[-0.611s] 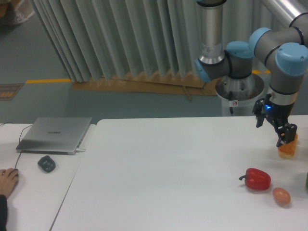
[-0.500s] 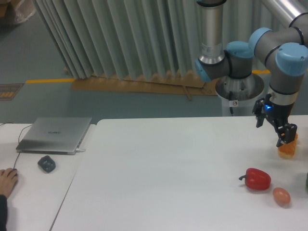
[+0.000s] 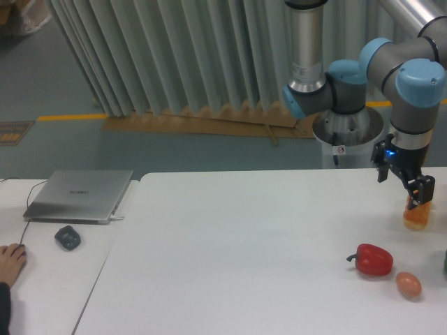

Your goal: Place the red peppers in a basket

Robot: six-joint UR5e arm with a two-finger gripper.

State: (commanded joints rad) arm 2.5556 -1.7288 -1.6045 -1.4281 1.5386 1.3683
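A white bench (image 3: 244, 244) fills the lower part of the view. Behind it hangs a pale pleated curtain (image 3: 174, 56) down to a grey-green floor (image 3: 63, 139) with a yellow line (image 3: 70, 117). Brown cardboard (image 3: 209, 124) lies along the foot of the curtain. The light is soft and even.

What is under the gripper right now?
A lumpy orange item on the table sits beneath the gripper; its top is hidden by the fingers. The red pepper lies apart, nearer the camera.

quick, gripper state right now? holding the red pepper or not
Gripper: above the orange lump, open or shut cannot be told. Red pepper lies free on the table.
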